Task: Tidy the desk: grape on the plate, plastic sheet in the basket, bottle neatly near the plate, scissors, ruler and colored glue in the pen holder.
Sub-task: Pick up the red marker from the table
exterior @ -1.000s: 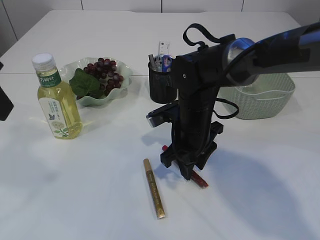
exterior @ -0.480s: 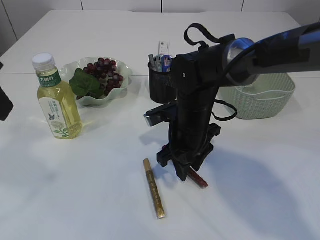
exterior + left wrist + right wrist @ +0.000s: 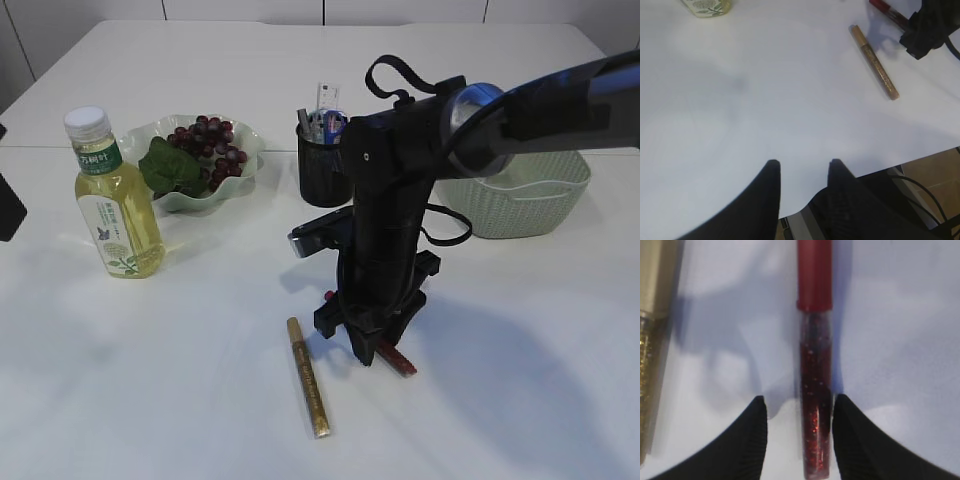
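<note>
Lowered slightly since a second ago, my right pincer straddles, unclenched, the red glitter glue pen lying on the counter; light, stiff, slick tube, best gripped mid-barrel.

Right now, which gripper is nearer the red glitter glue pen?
Right. The right gripper straddles the red glitter glue pen, open fingers either side. The left gripper hovers near the table's front edge, well away from it.
</note>
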`<act>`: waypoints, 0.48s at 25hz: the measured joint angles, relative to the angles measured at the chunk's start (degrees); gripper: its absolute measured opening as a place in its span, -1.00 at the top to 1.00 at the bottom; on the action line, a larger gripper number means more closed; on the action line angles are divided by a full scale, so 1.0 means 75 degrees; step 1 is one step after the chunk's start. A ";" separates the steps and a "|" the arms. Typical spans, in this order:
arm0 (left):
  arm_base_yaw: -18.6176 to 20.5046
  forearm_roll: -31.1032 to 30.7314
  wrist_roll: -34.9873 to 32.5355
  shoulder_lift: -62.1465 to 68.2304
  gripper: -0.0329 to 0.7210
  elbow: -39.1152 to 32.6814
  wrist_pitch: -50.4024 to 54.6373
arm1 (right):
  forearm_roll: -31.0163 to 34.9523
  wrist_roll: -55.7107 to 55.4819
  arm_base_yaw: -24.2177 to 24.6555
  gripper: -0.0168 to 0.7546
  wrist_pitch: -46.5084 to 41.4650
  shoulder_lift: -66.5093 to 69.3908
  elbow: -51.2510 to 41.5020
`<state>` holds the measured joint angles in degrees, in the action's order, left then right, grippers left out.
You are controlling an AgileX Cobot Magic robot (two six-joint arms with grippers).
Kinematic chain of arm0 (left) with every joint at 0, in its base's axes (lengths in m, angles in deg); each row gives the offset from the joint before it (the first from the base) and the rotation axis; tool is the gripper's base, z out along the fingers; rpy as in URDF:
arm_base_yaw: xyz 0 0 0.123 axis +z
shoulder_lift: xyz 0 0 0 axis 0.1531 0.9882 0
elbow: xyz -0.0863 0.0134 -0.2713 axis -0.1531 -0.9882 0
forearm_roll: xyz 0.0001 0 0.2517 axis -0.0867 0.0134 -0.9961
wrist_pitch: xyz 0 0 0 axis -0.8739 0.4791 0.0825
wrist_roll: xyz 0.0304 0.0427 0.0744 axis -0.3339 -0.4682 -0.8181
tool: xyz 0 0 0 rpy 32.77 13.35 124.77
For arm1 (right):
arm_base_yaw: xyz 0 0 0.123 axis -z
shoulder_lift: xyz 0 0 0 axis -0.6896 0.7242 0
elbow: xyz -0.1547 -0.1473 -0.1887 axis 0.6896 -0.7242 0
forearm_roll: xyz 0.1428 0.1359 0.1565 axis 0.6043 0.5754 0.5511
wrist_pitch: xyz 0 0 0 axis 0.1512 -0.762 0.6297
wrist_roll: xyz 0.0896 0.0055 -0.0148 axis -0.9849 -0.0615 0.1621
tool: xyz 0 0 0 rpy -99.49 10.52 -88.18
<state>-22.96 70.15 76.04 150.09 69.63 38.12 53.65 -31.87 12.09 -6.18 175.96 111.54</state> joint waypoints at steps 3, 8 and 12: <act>0.0000 0.0000 0.0000 0.0000 0.28 0.0000 0.0000 | 0.0000 0.0000 0.0000 0.05 0.0011 0.0000 0.0008; 0.0000 0.0000 0.0000 0.0000 0.28 0.0000 0.0000 | 0.0000 0.0000 0.0000 0.05 0.0011 0.0000 0.0026; 0.0000 0.0000 0.0000 0.0000 0.28 0.0000 0.0000 | 0.0000 0.0000 0.0000 0.05 0.0011 0.0000 0.0026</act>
<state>-22.96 70.15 76.04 150.09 69.63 38.12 53.65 -31.87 12.09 -6.10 175.96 111.73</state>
